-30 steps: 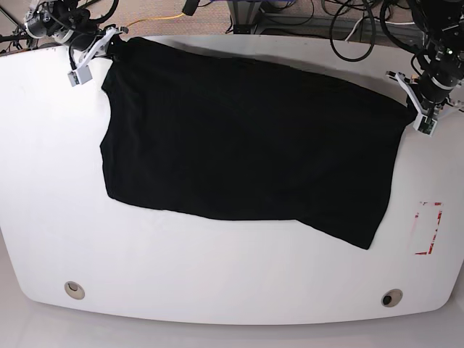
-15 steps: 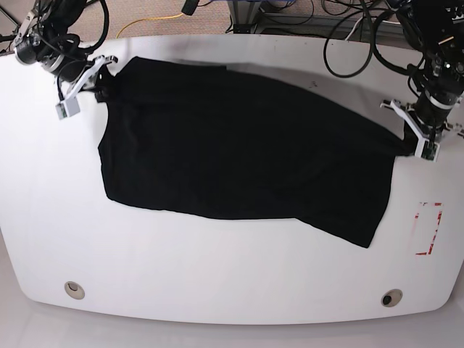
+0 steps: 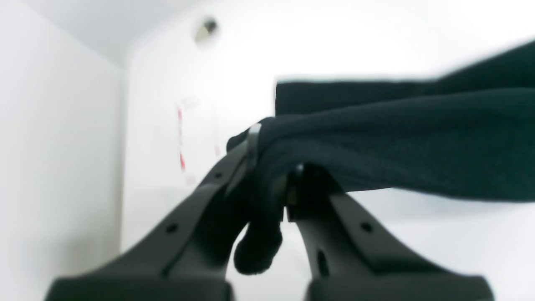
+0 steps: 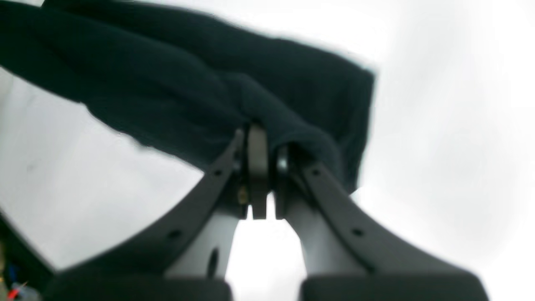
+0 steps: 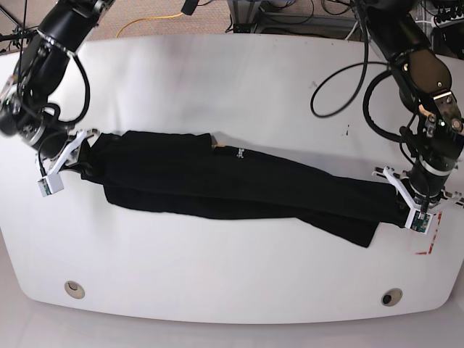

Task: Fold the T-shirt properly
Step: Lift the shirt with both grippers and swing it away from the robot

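Note:
The black T-shirt [image 5: 239, 181] lies across the white table [image 5: 217, 268] as a long narrow band, its far part brought over the near part. My left gripper [image 5: 406, 209], on the right in the base view, is shut on the shirt's right end. My right gripper [image 5: 81, 151] is shut on the left end. In the left wrist view the left gripper [image 3: 271, 184] pinches a bunched fold of T-shirt [image 3: 397, 142] held well above the table. The right wrist view shows the right gripper [image 4: 261, 154] clamped on a raised T-shirt corner [image 4: 167, 83].
A red tape mark [image 5: 428, 246] sits near the table's right edge, just in front of the left gripper. Two round holes [image 5: 74, 289] [image 5: 391, 297] lie near the front edge. Cables [image 5: 341, 22] hang behind the table's far edge.
Both grippers have come forward from the far corners toward the table's middle, carrying the shirt's far edge over its near part. The wide spread shirt is now a narrow band.

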{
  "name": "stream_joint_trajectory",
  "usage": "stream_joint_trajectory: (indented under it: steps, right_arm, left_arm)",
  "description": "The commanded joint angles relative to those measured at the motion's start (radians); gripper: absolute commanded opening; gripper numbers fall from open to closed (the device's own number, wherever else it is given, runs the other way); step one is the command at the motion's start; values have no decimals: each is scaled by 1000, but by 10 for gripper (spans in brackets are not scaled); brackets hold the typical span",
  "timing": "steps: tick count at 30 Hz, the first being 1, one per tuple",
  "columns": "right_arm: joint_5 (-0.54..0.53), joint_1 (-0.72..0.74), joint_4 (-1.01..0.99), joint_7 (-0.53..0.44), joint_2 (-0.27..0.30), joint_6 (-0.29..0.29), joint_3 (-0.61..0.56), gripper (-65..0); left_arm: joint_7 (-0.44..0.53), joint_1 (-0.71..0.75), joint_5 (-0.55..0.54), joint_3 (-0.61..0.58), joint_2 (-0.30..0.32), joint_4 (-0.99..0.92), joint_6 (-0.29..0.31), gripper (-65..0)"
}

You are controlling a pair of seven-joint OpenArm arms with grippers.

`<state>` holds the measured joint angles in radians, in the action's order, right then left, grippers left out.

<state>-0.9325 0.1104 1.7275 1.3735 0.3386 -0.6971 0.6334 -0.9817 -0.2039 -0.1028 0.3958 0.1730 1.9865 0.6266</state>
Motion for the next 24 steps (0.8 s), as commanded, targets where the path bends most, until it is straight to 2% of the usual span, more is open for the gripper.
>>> stream_joint_trajectory:
  steps: [1,4,10,17,21,24]
  right_arm:
    - [40,99,-28,-26,38,-1,-22,-650]
    - [83,183,-68,-41,64,-1,-73,-650]
    - [163,392,-191,-113,132,-1,-223,-650]
    - [221,662,-300,-115,172,-1,-369,-650]
    - [226,809,-346,-115,201,-1,-458,-650]
    - [226,926,-381,-115,210,-1,-524,-650]
  left_arm:
    - [16,-68,-2,-19,9,15,-11,-650]
    - [7,-118,-2,-34,-16,15,-18,-650]
    - [-59,-280,-4,-56,-23,15,-110,-650]
    - [-59,-498,-2,-54,-25,-26,-123,-650]
    - [-56,-622,19,-50,-20,-54,-159,-650]
    - [-55,-727,16,-50,-17,-102,-162,-650]
